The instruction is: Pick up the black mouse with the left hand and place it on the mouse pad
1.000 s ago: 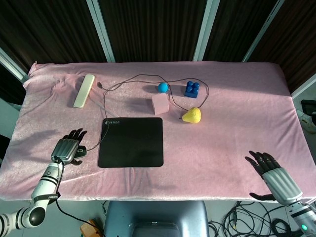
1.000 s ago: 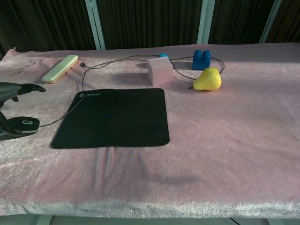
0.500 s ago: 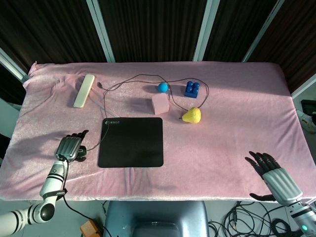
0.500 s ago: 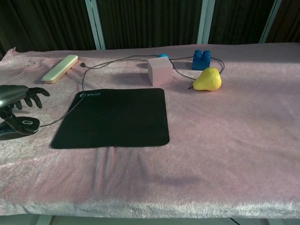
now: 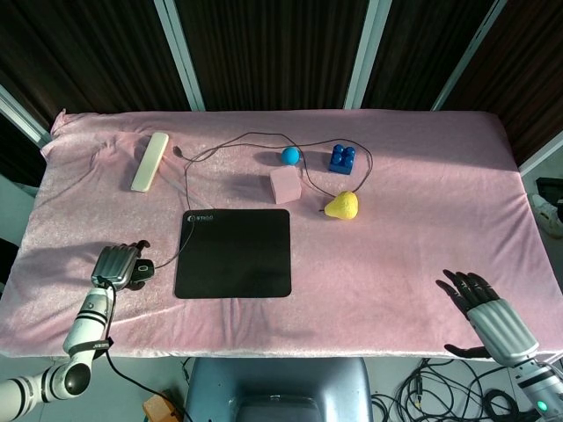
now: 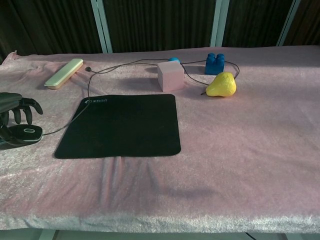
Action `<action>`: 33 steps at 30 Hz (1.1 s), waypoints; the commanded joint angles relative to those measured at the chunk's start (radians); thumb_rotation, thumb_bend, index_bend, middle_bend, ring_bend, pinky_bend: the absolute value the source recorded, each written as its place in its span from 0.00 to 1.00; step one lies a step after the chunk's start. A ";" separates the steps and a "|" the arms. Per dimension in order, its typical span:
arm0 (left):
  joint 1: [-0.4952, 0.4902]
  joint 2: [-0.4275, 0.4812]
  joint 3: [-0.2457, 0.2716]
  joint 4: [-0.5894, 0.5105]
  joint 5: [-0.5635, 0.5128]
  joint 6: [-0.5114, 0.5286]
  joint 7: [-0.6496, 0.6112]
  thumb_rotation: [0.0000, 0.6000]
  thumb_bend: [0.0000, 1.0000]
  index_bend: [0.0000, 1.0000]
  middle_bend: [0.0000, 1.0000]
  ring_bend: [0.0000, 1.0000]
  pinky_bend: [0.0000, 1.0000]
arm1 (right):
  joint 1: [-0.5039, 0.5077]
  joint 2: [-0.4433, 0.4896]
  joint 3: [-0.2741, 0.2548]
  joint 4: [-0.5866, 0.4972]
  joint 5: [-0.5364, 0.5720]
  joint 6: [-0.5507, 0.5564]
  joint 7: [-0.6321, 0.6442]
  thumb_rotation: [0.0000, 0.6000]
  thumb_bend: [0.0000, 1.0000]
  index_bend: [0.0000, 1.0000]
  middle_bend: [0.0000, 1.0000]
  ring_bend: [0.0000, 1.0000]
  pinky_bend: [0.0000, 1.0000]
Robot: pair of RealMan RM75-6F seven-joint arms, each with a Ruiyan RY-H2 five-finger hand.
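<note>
The black mouse [image 5: 143, 269] [image 6: 27, 133] lies on the pink cloth just left of the black mouse pad [image 5: 233, 252] [image 6: 122, 125], off the pad. My left hand [image 5: 117, 265] [image 6: 12, 107] hovers over the mouse with its fingers curled downward; in the chest view a small gap shows between the fingertips and the mouse's top, while the thumb sits low at the mouse's left side. The mouse's cable [image 5: 186, 189] runs up past the pad's left corner. My right hand [image 5: 489, 309] hovers open at the near right edge, fingers spread, holding nothing.
A beige bar [image 5: 149, 161] lies at the back left. Behind the pad stand a pink cube [image 5: 285, 185], a blue ball [image 5: 289, 156], a blue block [image 5: 342, 157] and a yellow pear [image 5: 341, 206], with the cable looping around them.
My left hand's fingers went from stretched out to curled down over the mouse, and the hand has dropped lower. The mouse has stayed in place. The right hand has not moved.
</note>
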 commanded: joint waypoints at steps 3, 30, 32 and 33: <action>-0.005 0.004 0.002 -0.002 -0.027 0.004 0.031 1.00 0.16 0.26 0.38 0.38 0.48 | 0.000 -0.001 0.000 0.000 -0.002 0.001 0.000 1.00 0.05 0.00 0.00 0.01 0.19; -0.021 -0.027 0.017 -0.056 0.060 0.119 0.144 1.00 0.61 0.49 0.71 0.66 0.77 | 0.002 0.002 -0.003 -0.005 0.002 -0.006 -0.004 1.00 0.05 0.00 0.00 0.01 0.19; -0.027 -0.040 0.014 -0.068 0.081 0.133 0.155 1.00 0.61 0.49 0.71 0.66 0.77 | 0.002 0.003 -0.004 -0.004 0.001 -0.003 -0.001 1.00 0.05 0.00 0.00 0.01 0.19; -0.029 -0.047 0.012 -0.072 0.087 0.138 0.160 1.00 0.61 0.49 0.71 0.66 0.77 | 0.001 0.004 -0.004 -0.004 -0.001 -0.002 0.001 1.00 0.05 0.00 0.00 0.01 0.19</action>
